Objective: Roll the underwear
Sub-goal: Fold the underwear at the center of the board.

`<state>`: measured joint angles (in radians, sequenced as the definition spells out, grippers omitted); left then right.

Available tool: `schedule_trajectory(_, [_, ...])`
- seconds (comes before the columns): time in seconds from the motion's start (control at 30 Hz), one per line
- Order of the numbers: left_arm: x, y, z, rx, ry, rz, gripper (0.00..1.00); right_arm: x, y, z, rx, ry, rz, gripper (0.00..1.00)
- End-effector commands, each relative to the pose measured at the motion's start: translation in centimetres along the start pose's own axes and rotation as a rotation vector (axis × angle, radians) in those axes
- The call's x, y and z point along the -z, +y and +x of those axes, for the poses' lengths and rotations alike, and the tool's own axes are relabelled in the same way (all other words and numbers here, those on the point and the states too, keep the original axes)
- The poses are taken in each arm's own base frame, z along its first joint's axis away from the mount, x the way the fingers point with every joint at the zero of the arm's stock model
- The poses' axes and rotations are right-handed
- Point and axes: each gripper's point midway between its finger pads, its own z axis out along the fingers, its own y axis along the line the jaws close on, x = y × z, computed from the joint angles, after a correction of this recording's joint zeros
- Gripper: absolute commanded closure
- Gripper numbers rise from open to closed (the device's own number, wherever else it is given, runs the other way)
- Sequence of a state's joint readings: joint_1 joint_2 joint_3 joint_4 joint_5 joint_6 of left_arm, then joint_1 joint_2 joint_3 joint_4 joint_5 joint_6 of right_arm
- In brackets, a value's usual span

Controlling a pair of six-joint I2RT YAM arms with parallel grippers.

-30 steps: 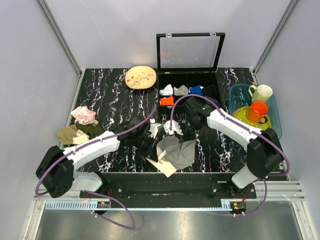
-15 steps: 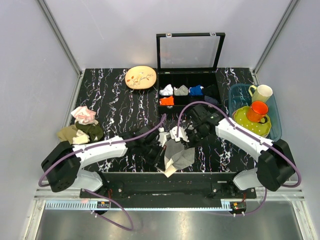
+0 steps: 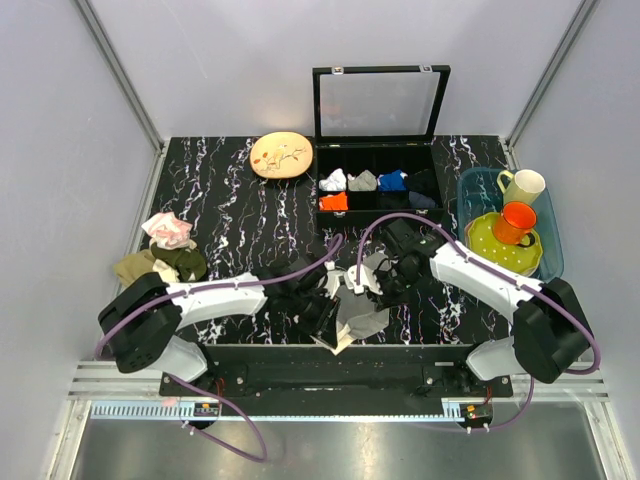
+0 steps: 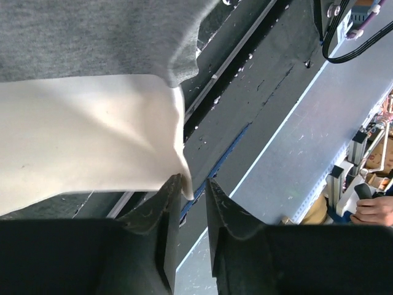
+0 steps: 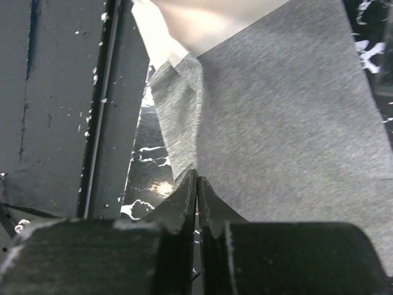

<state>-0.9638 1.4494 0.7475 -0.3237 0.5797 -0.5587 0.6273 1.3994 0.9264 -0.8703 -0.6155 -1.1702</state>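
Barely begun: the underwear [image 3: 358,312] lies loosely folded at the surface's [image 3: 230,200] near edge (no roll yet). Right fingers [image 5: 191,187] pinch its grey fold; left fingers [image 4: 174,187] stand parted around its cream corner.

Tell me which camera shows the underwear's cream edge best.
Left wrist: the cream edge of the underwear fills much of the frame, sharp. Right wrist shows mainly grey cloth, with a cream sliver at the top. Top external shows only a small patch between the arms.
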Motion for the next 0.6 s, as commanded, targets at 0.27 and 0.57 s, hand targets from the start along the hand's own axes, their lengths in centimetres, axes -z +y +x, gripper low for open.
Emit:
schedule_trajectory(0.27, [3.4, -0.2, -1.5, -0.046, -0.155, -0.042, 0.59, 2.6, 0.9, -1.8, -0.026, -0.06, -0.034, 0.65])
schedule_trajectory(0.57, [1.8, 4.3, -3.2, 0.079, -0.231, -0.073, 0.68, -1.0, -6.9, -1.0, -0.181, -0.036, 0.064, 0.83])
